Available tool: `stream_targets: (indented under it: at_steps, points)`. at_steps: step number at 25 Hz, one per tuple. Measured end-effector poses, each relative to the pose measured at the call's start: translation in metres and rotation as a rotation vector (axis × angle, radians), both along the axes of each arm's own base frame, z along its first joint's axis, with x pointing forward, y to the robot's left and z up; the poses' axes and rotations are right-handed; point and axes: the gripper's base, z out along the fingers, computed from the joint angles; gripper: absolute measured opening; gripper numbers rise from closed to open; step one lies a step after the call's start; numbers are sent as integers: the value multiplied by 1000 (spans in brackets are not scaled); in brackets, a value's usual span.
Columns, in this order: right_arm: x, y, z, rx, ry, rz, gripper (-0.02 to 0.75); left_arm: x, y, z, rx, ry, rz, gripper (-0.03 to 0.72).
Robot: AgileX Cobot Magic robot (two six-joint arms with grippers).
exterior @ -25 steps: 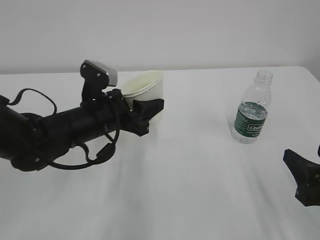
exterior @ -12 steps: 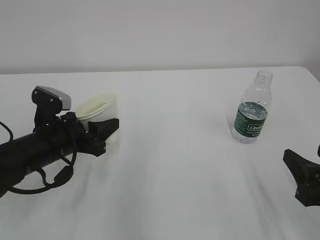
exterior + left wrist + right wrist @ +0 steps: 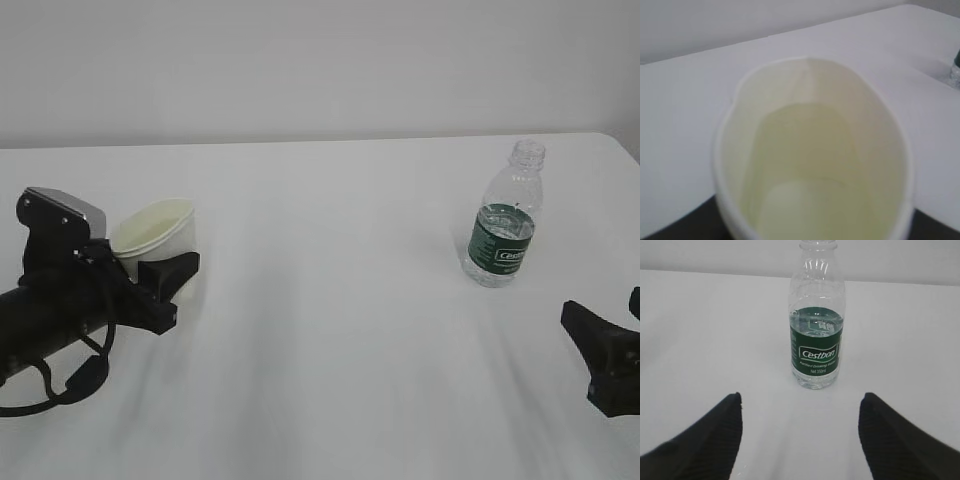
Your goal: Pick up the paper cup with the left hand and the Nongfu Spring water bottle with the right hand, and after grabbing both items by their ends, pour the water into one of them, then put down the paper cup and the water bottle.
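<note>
Paper cup (image 3: 158, 232) sits in the grip of the left hand's tool (image 3: 150, 280) at the far left of the white counter (image 3: 330, 330), its fingers closed around the cup's lower wall while the rim tilts a little toward the camera block above it. Seen from the left wrist, the cup (image 3: 812, 160) fills the view, rim squeezed slightly oval, pale cream inside. Well apart on the right, the Cestbon water bottle (image 3: 503, 222) stands upright and capless, with water (image 3: 816, 320) reaching about its green label. The right hand's tool (image 3: 800, 432) stands wide, holding nothing, low over the counter just short of the bottle (image 3: 816, 320), which is centred between the two fingers (image 3: 705, 437).
</note>
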Motion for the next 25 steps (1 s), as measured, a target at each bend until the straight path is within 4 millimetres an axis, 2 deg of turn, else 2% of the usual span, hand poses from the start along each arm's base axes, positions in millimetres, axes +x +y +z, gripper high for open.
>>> stream_targets:
  at_steps: [9,16,25]
  points:
    - [0,0,0,0,0,2,552,2,17,14,-18,-40,194,357]
    - [0,0,0,0,0,2,552,6,32,16,-24,-41,365,357]
    - [0,2,0,-4,-1,24,552,7,37,13,-26,-32,421,357]
